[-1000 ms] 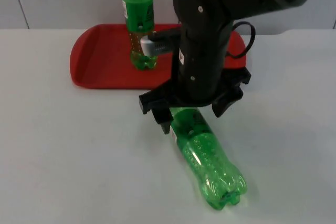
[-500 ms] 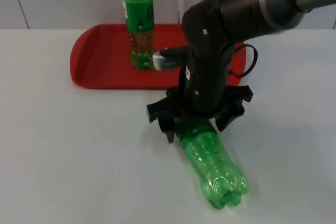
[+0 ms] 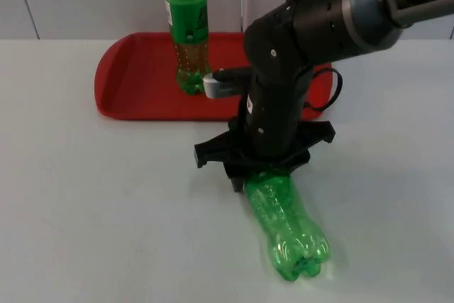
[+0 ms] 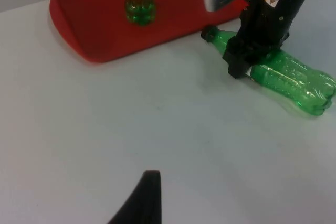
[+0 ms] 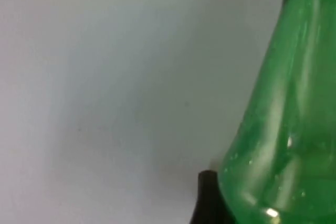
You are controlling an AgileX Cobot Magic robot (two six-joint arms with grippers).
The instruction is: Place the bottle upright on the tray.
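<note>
Seemingly, the right gripper (image 3: 262,168) clamps a ribbed green plastic bottle (image 3: 287,225) lying near the glossy red tray (image 3: 135,83).

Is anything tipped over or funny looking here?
Yes. One green bottle lies on its side on the white table, in front of the red tray, while another bottle stands upright on the tray. The right pincer is down over the fallen one's neck end.
</note>
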